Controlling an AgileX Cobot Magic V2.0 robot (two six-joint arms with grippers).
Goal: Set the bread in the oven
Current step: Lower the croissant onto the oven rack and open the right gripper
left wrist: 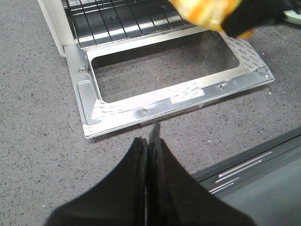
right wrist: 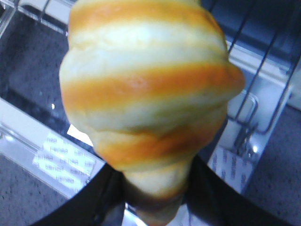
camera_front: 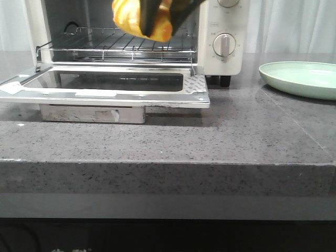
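The bread (camera_front: 136, 18), a golden-yellow striped croissant roll, is held in the air by my right gripper (camera_front: 157, 20), just in front of the oven (camera_front: 223, 52) opening and above its wire rack (camera_front: 115, 44). The oven door (camera_front: 105, 86) lies open and flat. In the right wrist view the bread (right wrist: 146, 94) fills the frame, and my right gripper (right wrist: 155, 197) is shut on its lower end. It also shows in the left wrist view (left wrist: 207, 12). My left gripper (left wrist: 149, 150) is shut and empty, above the counter in front of the door (left wrist: 155, 106).
A pale green round plate (camera_front: 302, 79) sits on the grey stone counter (camera_front: 236, 136) to the right of the oven. A metal crumb tray (camera_front: 92, 113) shows under the open door. The counter's front edge runs close to my left gripper.
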